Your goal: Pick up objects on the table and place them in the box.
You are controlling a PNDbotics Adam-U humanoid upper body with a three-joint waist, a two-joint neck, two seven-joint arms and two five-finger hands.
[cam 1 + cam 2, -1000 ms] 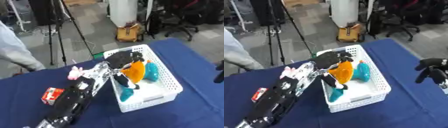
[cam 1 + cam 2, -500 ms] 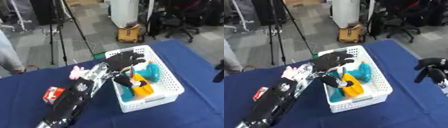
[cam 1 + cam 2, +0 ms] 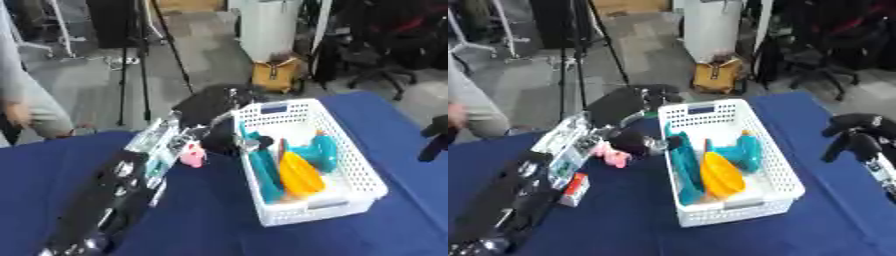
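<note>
box [image 3: 772, 165], a white lattice basket, sits right of centre on the blue table [image 3: 623, 215], long side running near to far, so either arm can reach its open top. inside it lie teal pieces [image 3: 682, 167] along the left wall and toward the far right, and an orange piece [image 3: 721, 176] leaning between them; they rest tilted against one another and the walls, as dropped things would, and look already delivered.

two things are outside the box on the left: a pink soft toy [image 3: 611, 154] just beside the box's left wall, and a small red and white carton [image 3: 576, 189] nearer, well apart from the box. my judgement is that these remain to be picked.

left arm runs from the near left corner diagonally toward the far side, and the left hand [image 3: 633, 141] shows as a dark mass just left of the box's far left corner, touching or overlapping the pink toy. blur hides its fingers, so i cannot tell whether it grasps anything or is released. its place beside the toy suggests that the toy is the next pick.

right hand [image 3: 855, 137] hangs at the right edge, beyond the box, fingers drooping and relaxed, holding nothing, idle and clear of the work.
</note>
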